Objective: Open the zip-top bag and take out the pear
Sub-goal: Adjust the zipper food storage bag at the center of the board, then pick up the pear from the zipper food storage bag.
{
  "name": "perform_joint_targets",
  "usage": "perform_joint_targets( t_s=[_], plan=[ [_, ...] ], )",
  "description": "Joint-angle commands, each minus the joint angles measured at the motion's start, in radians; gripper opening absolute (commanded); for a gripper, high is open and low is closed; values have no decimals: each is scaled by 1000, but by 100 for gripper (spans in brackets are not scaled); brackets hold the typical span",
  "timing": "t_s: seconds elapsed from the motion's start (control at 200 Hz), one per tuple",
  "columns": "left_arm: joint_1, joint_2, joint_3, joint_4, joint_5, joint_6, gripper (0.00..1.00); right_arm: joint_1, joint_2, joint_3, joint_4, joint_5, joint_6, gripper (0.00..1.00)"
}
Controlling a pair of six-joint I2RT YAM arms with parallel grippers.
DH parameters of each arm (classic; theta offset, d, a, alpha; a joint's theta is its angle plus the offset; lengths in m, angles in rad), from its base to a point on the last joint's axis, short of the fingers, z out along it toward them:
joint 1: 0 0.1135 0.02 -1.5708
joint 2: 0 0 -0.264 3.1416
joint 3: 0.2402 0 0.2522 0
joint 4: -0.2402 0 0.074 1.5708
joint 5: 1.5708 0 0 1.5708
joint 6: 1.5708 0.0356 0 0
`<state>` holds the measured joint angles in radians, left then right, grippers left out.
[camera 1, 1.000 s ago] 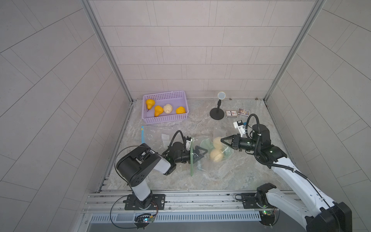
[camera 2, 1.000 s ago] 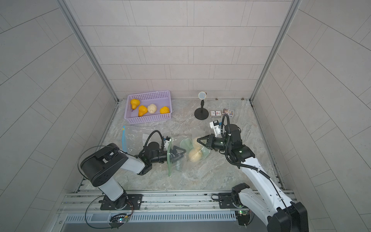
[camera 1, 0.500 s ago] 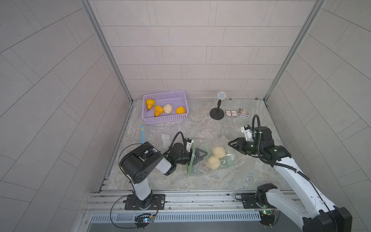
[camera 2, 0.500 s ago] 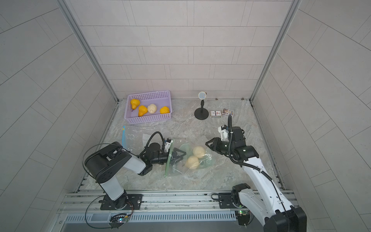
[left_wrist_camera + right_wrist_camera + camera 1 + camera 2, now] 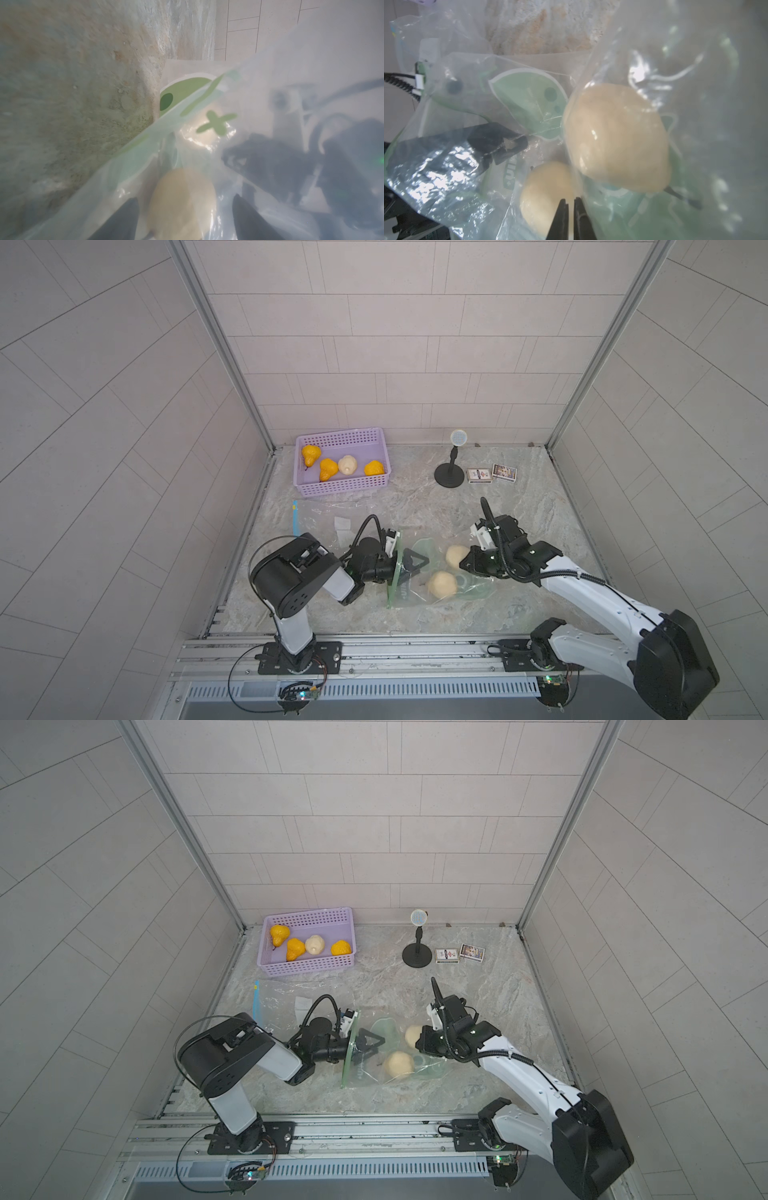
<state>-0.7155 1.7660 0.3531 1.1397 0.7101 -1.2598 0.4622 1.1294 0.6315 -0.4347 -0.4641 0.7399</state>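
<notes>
The zip-top bag, clear with green print, lies at the front middle of the table with two pale pears inside. My left gripper reaches in through the bag's green-edged mouth and stands open. In the left wrist view its dark fingers flank the nearer pear without touching it. My right gripper is at the bag's opposite end beside the farther pear. In the right wrist view its jaws are pinched on a fold of the bag's film, in front of both pears.
A purple basket with several pears stands at the back left. A second flat clear bag with a blue strip lies behind my left arm. A black stand and two small boxes sit at the back right.
The right gripper let go of the bag's end, drew back open, then came forward and shut on the film beside the farther pear. The bag settled lower. The left gripper stayed open inside the mouth.
</notes>
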Motion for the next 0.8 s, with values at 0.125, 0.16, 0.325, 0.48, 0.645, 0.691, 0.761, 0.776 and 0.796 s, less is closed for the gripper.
perform_joint_targets(
  t_s=[0.125,0.16,0.325,0.48,0.645,0.691,0.761,0.776,0.796],
  plan=[
    [-55,36,-14,23,-5,-25,78,53,69,-56,128,54,28,8],
    [-60,38,-20,25,-5,-30,78,54,68,-66,135,57,31,7],
    [-81,4,-36,23,-4,-47,80,54,71,-106,162,83,38,4],
    [-137,-42,-9,-33,3,-56,81,53,109,-122,203,92,47,1],
    [-185,-65,23,-175,-1,-17,81,54,161,-128,257,98,58,0],
    [-192,-70,26,-193,0,-15,81,54,172,-133,273,96,63,0],
    [-202,-72,31,-207,-3,-20,82,53,185,-138,291,99,69,0],
    [-206,-72,34,-210,-4,-20,82,55,188,-138,295,99,70,0],
    [-210,-71,40,-211,-4,-20,83,55,190,-141,301,99,72,0]
  ],
)
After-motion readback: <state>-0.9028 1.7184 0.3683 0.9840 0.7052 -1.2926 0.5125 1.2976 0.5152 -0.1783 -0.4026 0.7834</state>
